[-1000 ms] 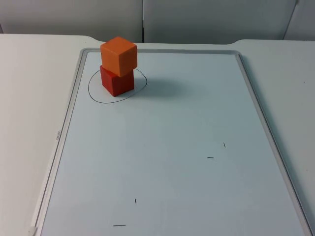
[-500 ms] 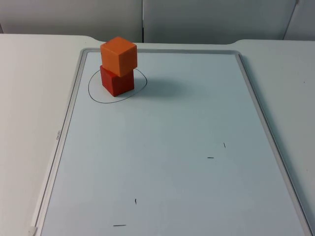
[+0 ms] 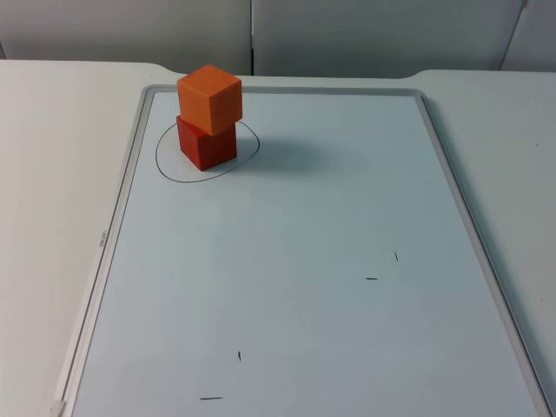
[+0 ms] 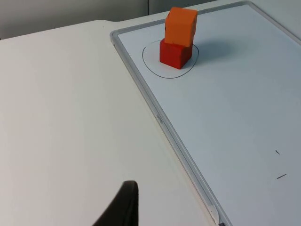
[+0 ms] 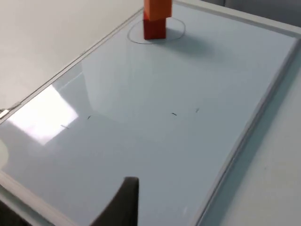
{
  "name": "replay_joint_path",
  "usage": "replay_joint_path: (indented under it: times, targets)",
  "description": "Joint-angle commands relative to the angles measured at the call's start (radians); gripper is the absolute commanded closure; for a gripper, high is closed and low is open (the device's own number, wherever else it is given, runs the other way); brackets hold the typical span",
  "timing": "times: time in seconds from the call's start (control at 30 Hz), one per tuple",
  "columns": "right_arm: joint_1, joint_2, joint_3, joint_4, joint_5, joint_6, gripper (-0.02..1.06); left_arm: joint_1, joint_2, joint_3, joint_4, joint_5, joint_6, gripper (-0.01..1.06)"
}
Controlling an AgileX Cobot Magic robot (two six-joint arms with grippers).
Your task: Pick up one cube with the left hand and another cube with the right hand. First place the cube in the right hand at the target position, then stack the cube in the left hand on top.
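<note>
- The orange cube [image 3: 209, 98] sits on top of the red cube [image 3: 207, 146], turned a little against it so its corners overhang slightly.
- The red cube stands on the whiteboard [image 3: 304, 261], inside a hand-drawn black circle [image 3: 162, 163] near the board's far left corner.
- From the left wrist view the stack [image 4: 178, 40] stands upright within the circle, just beside the board's grey frame [image 4: 155, 113].
- From the right wrist view the stack [image 5: 155, 19] stands at the board's far end, with a few short black pen marks [image 5: 174, 114] on the board surface between it and the camera.
- The left gripper [image 4: 120, 207] hangs over the white table [image 4: 61, 117], beside the board's frame and well apart from the cubes; whether it is released or clenched cannot be told.
- The right gripper [image 5: 123, 202] hangs over the whiteboard, well apart from the stack; its state cannot be told either.
</note>
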Motion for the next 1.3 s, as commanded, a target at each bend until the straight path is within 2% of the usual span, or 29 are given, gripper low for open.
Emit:
replay_joint_path:
  times: [0.0, 0.1, 0.13, 0.3, 0.33, 0.47, 0.63, 1.27]
  targets:
    - [-0.077, -0.003, 0.007, -0.002, -0.011, 0.0, 0.0, -0.005, -0.005, 0.007, -0.008, -0.003, -0.006, 0.0]
    - [-0.197, -0.003, 0.007, -0.002, -0.011, 0.0, 0.0, -0.005, -0.005, 0.007, -0.008, -0.003, -0.006, 0.0]
    - [-0.197, -0.003, 0.007, -0.002, -0.011, 0.0, 0.0, -0.005, -0.005, 0.007, -0.008, -0.003, -0.006, 0.0]
    - [-0.391, -0.003, 0.007, -0.002, -0.011, 0.0, 0.0, -0.005, -0.005, 0.007, -0.008, -0.003, -0.006, 0.0]
    - [-0.391, -0.003, 0.007, -0.002, -0.011, 0.0, 0.0, -0.005, -0.005, 0.007, -0.008, -0.003, -0.006, 0.0]
    - [-0.496, -0.003, 0.007, -0.002, -0.011, 0.0, 0.0, -0.005, -0.005, 0.007, -0.008, -0.003, -0.006, 0.0]
    - [-0.551, -0.003, 0.007, -0.002, -0.011, 0.0, 0.0, -0.005, -0.005, 0.007, -0.008, -0.003, -0.006, 0.0]
    - [-0.552, -0.003, 0.007, -0.002, -0.011, 0.0, 0.0, -0.001, -0.005, 0.007, -0.008, -0.003, -0.006, 0.0]
